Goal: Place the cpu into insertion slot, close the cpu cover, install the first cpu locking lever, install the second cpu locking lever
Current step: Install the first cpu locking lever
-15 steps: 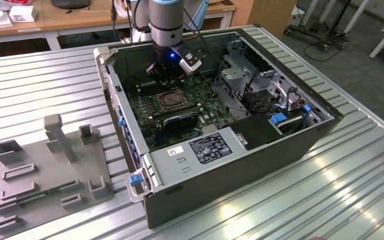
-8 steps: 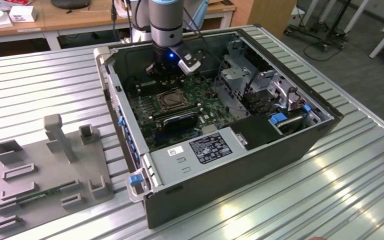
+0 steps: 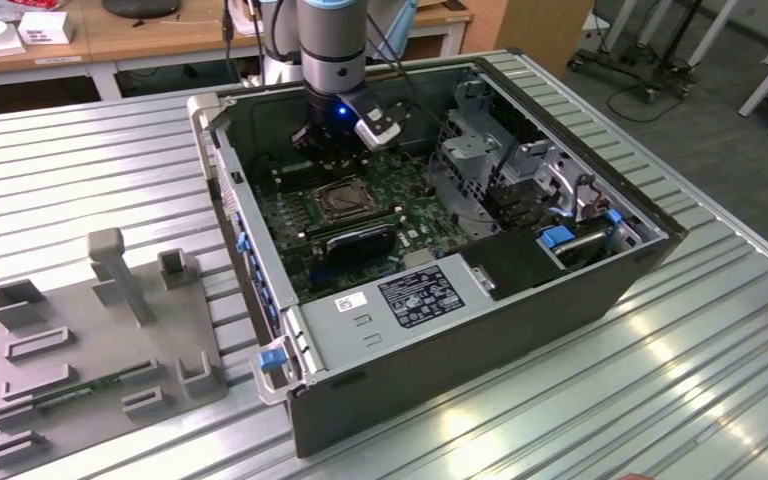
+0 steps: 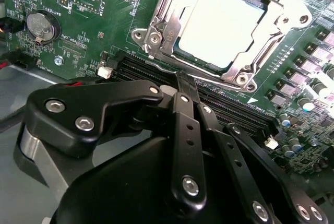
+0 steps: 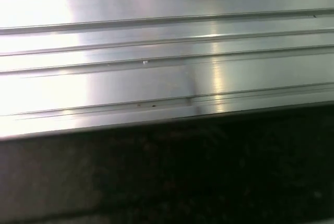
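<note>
The pale silvery square cpu (image 4: 222, 23), seated beneath the thin silvery metal cpu cover (image 4: 156, 28), is found at six o'clock from the black fingers (image 4: 185, 114) in the exterior view. The fingers seem pressed together, with nothing held.

cpu (image 4: 219, 25) pale silver | motherboard (image 4: 78, 36) green | pincer (image 4: 186, 85) black (matte) | table (image 3: 77, 170) ribbed silver

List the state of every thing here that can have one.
cpu: seated flat in the insertion slot.
insertion slot: filled by the cpu.
cpu cover: down, framing the cpu.
gripper: shut, holding nothing, beside the insertion slot.
computer case: open on top, the board inside exposed.
</note>
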Robot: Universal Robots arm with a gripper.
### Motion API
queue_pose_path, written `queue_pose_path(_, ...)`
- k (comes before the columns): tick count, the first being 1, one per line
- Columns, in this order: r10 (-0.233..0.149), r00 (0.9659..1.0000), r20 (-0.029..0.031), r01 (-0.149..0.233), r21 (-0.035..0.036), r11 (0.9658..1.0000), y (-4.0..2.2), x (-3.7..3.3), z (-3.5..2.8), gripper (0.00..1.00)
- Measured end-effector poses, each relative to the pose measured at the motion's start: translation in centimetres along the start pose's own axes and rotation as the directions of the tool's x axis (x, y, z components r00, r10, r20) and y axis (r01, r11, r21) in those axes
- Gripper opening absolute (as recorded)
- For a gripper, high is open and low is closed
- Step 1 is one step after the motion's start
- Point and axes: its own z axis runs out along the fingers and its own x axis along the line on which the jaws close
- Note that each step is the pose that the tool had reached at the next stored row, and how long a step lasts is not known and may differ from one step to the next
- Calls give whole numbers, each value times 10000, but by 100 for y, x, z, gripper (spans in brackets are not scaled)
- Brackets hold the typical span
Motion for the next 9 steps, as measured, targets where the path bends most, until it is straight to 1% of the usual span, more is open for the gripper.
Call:
queue_pose_path(2,260,9997,27,-260,18,9997,0,0,1,11)
queue_pose_path(5,685,9976,72,-686,49,9976,0,0,2,11)
queue_pose_path(6,741,9972,77,-742,54,9972,-1,0,2,11)
queue_pose_path(9,752,9971,79,-753,55,9971,0,0,2,11)
